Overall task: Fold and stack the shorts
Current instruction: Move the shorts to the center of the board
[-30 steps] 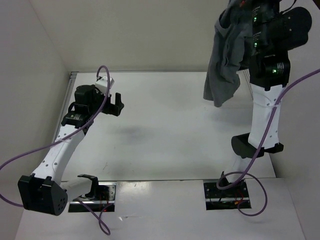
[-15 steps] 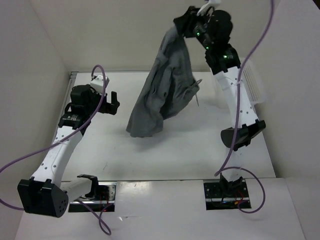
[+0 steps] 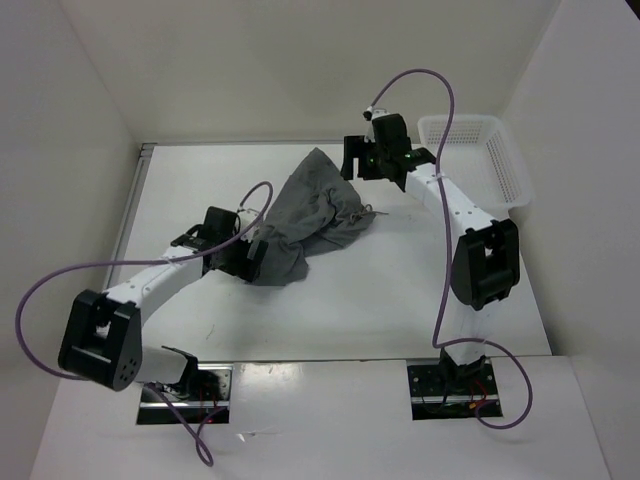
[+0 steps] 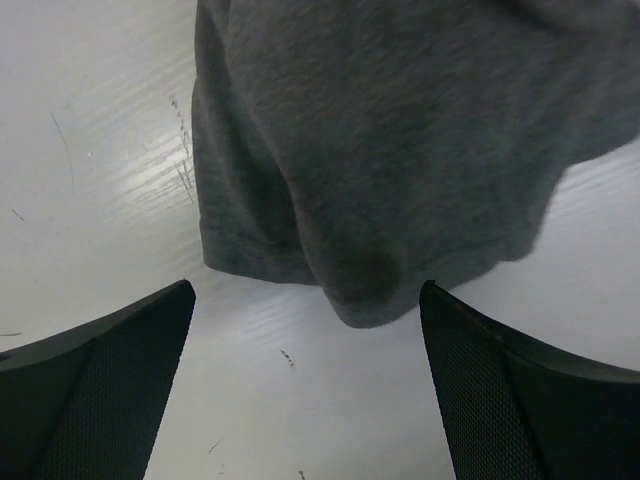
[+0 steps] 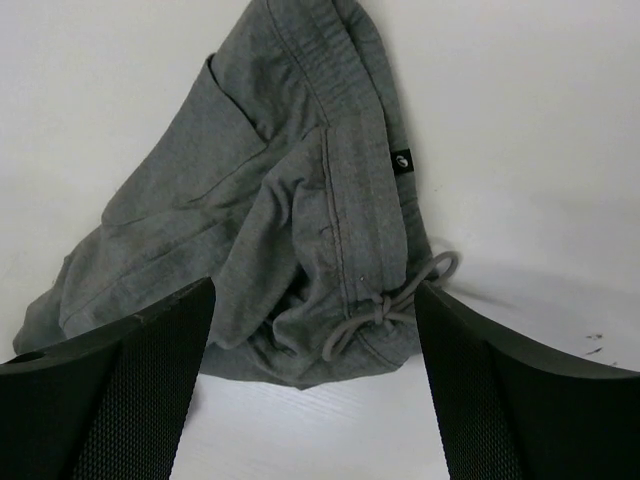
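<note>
The grey shorts (image 3: 312, 212) lie in a crumpled heap on the white table, held by neither gripper. My left gripper (image 3: 252, 256) is open at the heap's near left end. In the left wrist view a rounded hem of the shorts (image 4: 400, 150) lies just ahead of the left gripper (image 4: 307, 300), with bare table between its fingers. My right gripper (image 3: 352, 162) is open over the far right end. The right wrist view shows the waistband and knotted drawstring (image 5: 385, 305) of the shorts (image 5: 250, 220) below the right gripper (image 5: 315, 290).
A white mesh basket (image 3: 505, 170) stands at the back right, against the right wall. White walls close in the table on the left, back and right. Purple cables loop off both arms.
The right arm has swung down from high at the back right, carried the shorts to the table's middle and opened, letting them go. The left arm has reached down to the heap's near end.
</note>
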Controlling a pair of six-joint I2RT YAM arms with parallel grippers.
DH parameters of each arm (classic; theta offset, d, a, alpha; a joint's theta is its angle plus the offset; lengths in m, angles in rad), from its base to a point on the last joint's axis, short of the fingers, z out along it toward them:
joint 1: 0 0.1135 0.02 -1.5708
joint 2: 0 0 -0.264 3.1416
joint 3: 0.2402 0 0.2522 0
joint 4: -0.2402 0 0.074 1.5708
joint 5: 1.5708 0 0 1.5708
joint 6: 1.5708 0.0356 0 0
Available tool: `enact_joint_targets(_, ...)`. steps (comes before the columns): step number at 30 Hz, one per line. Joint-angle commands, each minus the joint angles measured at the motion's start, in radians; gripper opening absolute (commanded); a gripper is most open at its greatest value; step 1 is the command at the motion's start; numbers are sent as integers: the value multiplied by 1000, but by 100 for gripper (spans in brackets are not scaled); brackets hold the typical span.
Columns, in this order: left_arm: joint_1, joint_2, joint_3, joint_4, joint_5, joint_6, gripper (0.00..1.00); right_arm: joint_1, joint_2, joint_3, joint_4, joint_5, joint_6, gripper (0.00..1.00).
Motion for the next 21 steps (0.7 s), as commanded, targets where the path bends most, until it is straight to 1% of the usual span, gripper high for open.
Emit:
enact_joint_targets(1,4,77,12,56,-95,3,100,4,-13,39,108,13,-26,86)
enact_joint_targets(4,-6,158,46,36,-16,3,100,4,64,70,117,1,-66,86)
enact_joint_targets(8,-16,212,69,50,59,3,100,-6,131,41,128,10,-69,86)
enact_joint_targets(10,-16,231,78,59,102,3,100,-34,165,41,128,-14,-69,86)
enact_joint_targets(12,-16,244,109,59,133,3,100,-34,207,30,139,-14,-92,86)
enact_joint_targets(13,-16,255,109,45,171,3,97,-34,216,30,148,-5,-92,87)
enact_joint_targets(14,-16,266,122,45,194,3,90,-34,227,3,148,-5,-92,87)
enact_joint_targets(16,-16,275,135,19,245,3,82,-43,227,-30,148,-14,-92,91)
enact_joint_targets(17,-16,275,135,19,286,3,77,-43,227,-66,148,-14,-92,91)
enact_joint_targets(18,-16,289,135,19,305,3,59,-43,227,-82,148,-14,-83,91)
enact_joint_targets(19,-16,289,135,19,317,3,52,-52,227,-106,148,-14,-83,91)
enact_joint_targets(21,-16,298,123,43,328,3,41,-52,236,-128,157,-14,-93,91)
